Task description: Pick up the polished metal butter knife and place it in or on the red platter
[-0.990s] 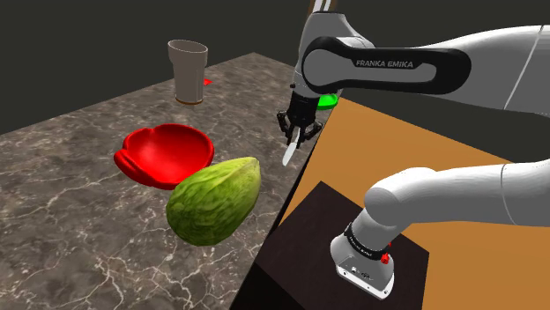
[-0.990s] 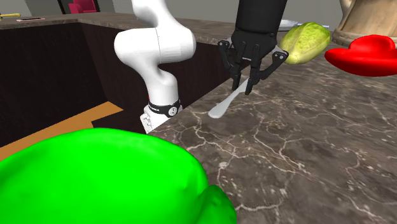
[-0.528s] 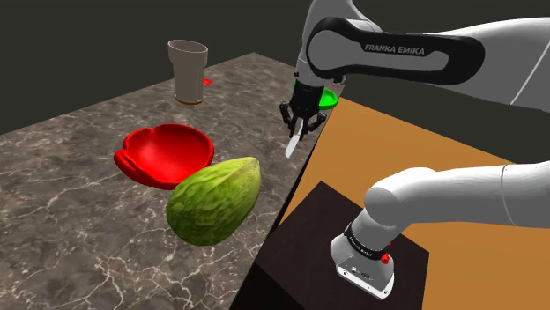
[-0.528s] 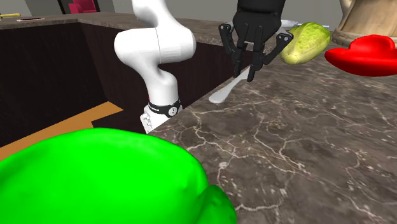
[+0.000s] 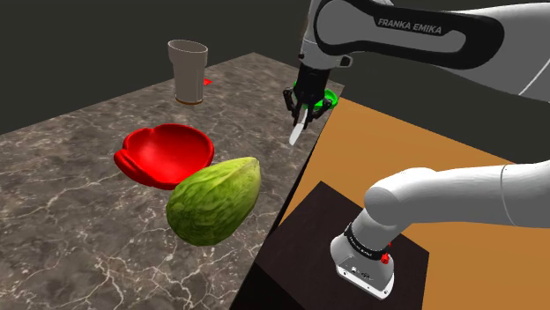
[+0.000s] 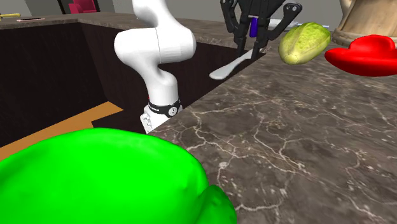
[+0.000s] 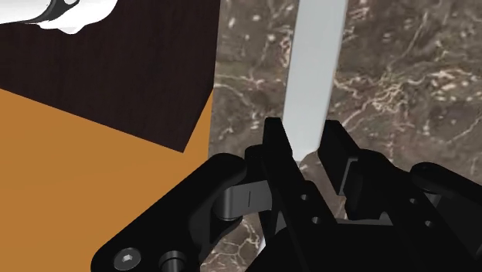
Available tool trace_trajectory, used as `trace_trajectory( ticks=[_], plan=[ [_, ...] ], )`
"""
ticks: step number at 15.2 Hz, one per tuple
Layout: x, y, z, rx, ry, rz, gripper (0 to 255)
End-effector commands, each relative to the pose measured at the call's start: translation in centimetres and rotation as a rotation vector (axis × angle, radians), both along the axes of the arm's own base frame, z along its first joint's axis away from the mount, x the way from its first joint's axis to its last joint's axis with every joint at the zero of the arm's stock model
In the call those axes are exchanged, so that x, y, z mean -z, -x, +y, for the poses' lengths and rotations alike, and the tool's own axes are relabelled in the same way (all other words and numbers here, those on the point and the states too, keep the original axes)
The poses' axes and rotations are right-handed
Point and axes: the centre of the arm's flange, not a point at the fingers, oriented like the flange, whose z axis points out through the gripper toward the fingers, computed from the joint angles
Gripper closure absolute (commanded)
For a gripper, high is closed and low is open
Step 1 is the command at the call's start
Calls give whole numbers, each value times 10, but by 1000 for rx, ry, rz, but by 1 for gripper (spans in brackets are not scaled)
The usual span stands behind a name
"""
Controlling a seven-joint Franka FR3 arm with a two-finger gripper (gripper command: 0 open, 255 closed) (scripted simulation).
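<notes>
We find the gripper [image 5: 308, 104] pinching the butter knife [image 5: 297, 132] at one end. In the wrist view the two black fingers [image 7: 275, 137] clasp the pale, flat knife [image 7: 315, 69] from both sides, with no gap to be seen. The free end hangs down and slants away from the gripper [image 7: 305, 131].

In the second exterior view the gripper [image 6: 249, 51] holds the knife [image 6: 226, 68] above the marbled tabletop [image 6: 305, 140], and the knife appears clear of the surface. It hangs close over the tabletop's edge on the stand's side, toward the far corner in the shoulder view.

The red platter [image 5: 141, 139] sits further in on the tabletop [image 5: 70, 176], well apart from the knife, and nothing lies in it. A green ribbed fruit [image 5: 216, 198] rests just beside the platter, between it and the stand-side edge. A pale cup [image 5: 188, 70] stands near the far edge. A large bright green object [image 6: 108, 178] fills the near foreground of the second exterior view.

Our assessment:
- **Done:** the grasp and the lift look complete.
- **Left:** the carry across to the platter [image 6: 362, 54], the lowering and the release.
- **Progress:** we judge the task to be roughly at its midpoint.
- **Path:** the carry must pass the fruit [image 6: 304, 41] or go over it.
</notes>
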Motion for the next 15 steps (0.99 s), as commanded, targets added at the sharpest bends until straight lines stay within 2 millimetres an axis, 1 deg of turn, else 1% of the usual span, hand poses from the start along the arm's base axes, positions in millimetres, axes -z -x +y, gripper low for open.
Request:
trace_trajectory(
  ticks=[1,15],
  plan=[
    [-11,0,0,0,0,0,255],
    [-85,0,0,0,0,0,255]
  ],
)
